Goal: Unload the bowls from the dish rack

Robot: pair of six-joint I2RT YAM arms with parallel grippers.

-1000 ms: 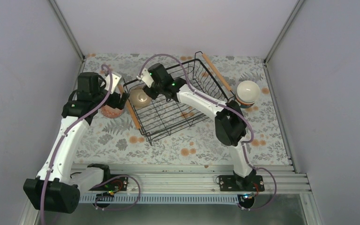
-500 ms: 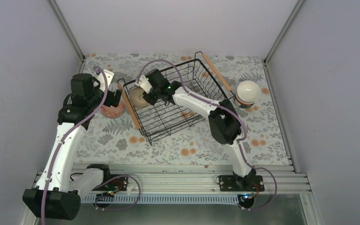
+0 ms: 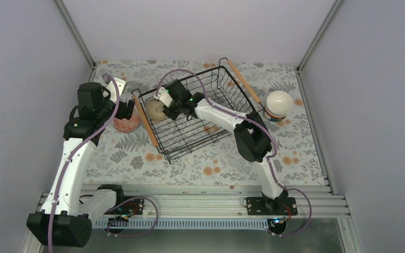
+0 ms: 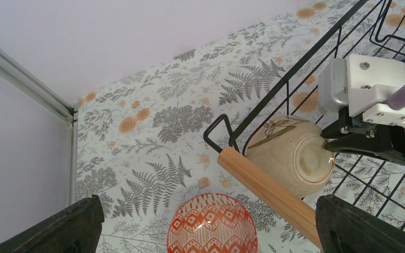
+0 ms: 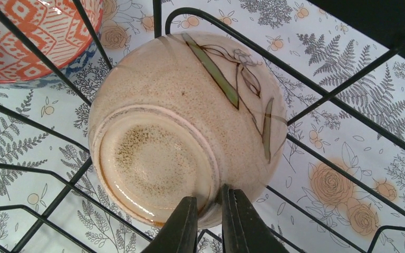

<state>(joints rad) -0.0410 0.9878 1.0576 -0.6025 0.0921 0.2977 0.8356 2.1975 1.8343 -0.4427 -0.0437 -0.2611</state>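
So the beige bowl [image 5: 190,121] is the one getting the attention here. It's lying tipped on its side in the left corner of the dish rack [image 3: 190,138], right against the wire wall just inside the left wooden handle [image 4: 266,192], with its underside facing the right gripper [image 5: 209,203]. It's got a speckled sandy glaze, a green leaf and some thin brown line drawing running across the outside, and a glossy raised foot ring with brown freckles inside. The right gripper's fingers [image 5: 185,224] are sitting almost together, closing around the edge of that foot ring.

The left gripper [image 3: 128,109] is hanging outside the rack with its fingers [image 4: 79,226] spread wide, gripping nothing. It's above the orange bowl [image 4: 212,224], which is sitting on the flowery table [image 3: 216,163] just beside the handle. The rack itself is black wire, sitting at an angle.

Hard-to-see stuff: the left wrist view is cutting off the bottom of the orange bowl, but that gripper isn't touching it. In the right wrist view a bit of blue pattern is peeking out under the orange bowl, and I can't tell what it belongs to. Over by the rack's right side a white bowl [image 3: 278,100] is resting on something darker that's mostly hidden.
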